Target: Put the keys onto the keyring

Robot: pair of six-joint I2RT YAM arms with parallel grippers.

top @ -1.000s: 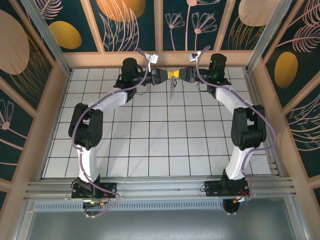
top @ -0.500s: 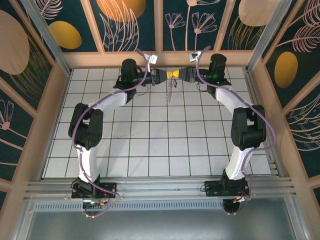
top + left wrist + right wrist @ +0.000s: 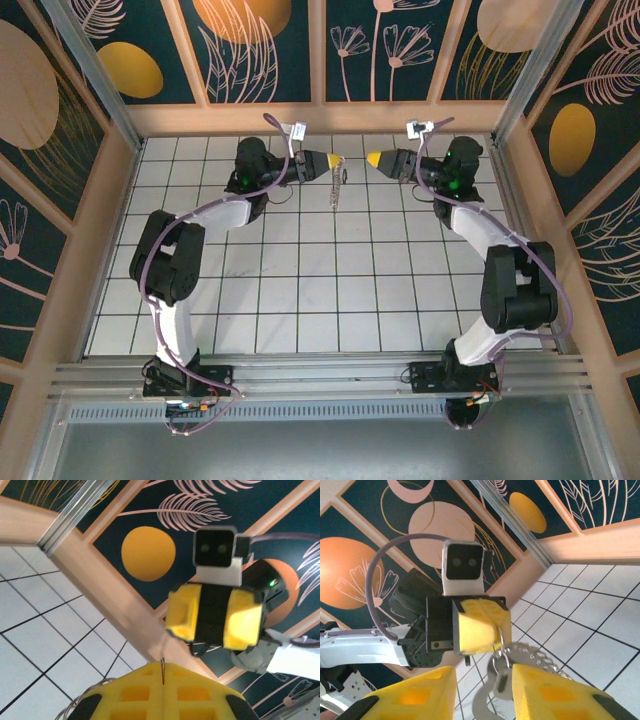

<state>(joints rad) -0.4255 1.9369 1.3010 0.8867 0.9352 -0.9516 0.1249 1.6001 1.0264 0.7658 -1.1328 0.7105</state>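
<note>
From my seat, the bench is a flat top of white square tiles ruled by thin dark lines. A pale wooden rim boxes it in on the far side and along both flanks. Silvery aluminium rails run across its near edge, and the two arms are bolted there, the left base and the right base well apart. The keyring shows over the far tiles near the middle; I can't tell whether it touches them.
</note>
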